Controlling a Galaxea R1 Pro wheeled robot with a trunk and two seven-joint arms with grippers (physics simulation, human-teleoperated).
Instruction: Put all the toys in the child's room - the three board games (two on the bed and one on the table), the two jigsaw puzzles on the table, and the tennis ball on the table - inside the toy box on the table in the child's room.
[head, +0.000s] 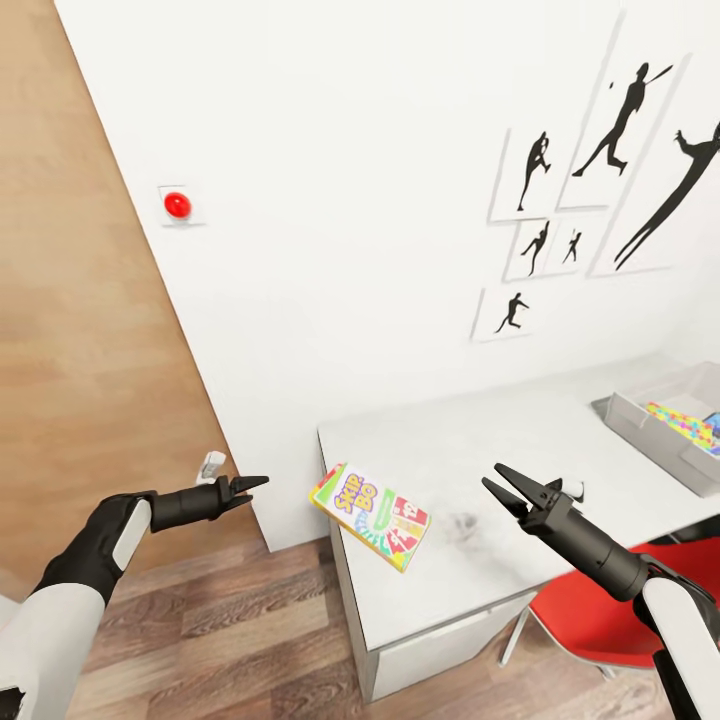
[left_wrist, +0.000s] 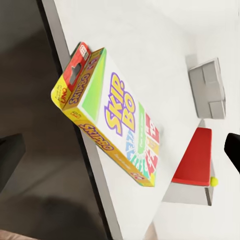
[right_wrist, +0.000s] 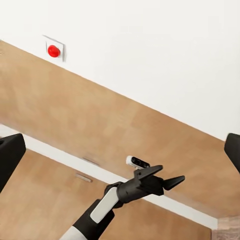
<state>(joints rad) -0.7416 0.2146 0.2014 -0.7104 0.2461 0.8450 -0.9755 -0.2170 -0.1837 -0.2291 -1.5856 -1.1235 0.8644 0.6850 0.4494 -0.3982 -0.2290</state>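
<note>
Lying flat on the long pale grey table, at its near left corner with one end hanging slightly over the edge: the yellow-green flat board game box with Skip-Bo lettering. Not yet grasped by either tool. To the left of the box, at about 9 o'clock from it and off the table, above the wood plank floor: the black left gripper, fingers spread wide with nothing between them. At about 3 o'clock from the box, over the tabletop: the black right gripper, fingers spread wide, empty. Far at 2 o'clock, at the table's other end: the shallow light grey toy box, already holding a sheet with bright mosaic colours, probably one jigsaw puzzle; rest of the content cut off, so not possible to count. Judged as partly done: at least this game left to move into the bin, maybe more toys.
</note>
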